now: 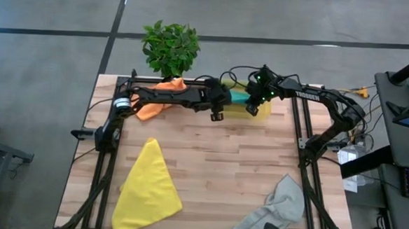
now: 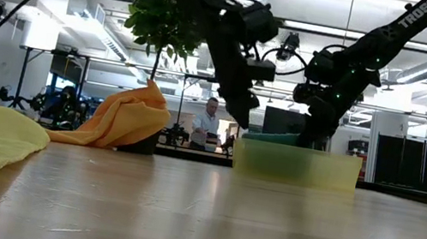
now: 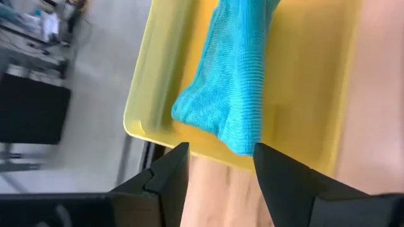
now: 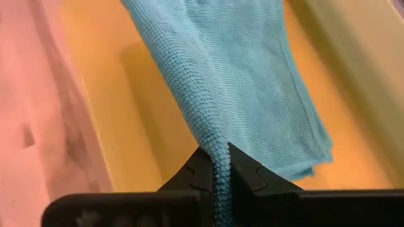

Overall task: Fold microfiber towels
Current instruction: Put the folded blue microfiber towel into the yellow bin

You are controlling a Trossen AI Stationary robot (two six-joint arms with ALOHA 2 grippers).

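Note:
A teal towel [image 4: 252, 82], folded into a long band, lies in the translucent yellow bin [image 1: 262, 112] at the table's far side. My right gripper [image 4: 219, 165] is shut on one end of it. My left gripper [image 3: 218, 157] hangs open just above the bin's rim [image 3: 158, 135], short of the towel's other end [image 3: 221, 123], and touches nothing. An orange towel [image 1: 156, 101] is heaped at the far left by the plant pot. A yellow towel [image 1: 148, 185] lies spread at the near left. A grey towel [image 1: 277, 206] lies crumpled at the near right. My right gripper pinches the teal towel's thick folded edge [image 4: 218, 148] between its two fingers, at one end of the band. The fingers slant down from above. From the fingers the cloth runs down into the bin, where the rest of it lies in several layers.
A potted plant [image 1: 170, 48] stands at the far edge, next to the orange towel. The middle of the wooden table [image 1: 223, 164] is bare. In the low view a person [image 2: 208, 123] stands in the room beyond the table.

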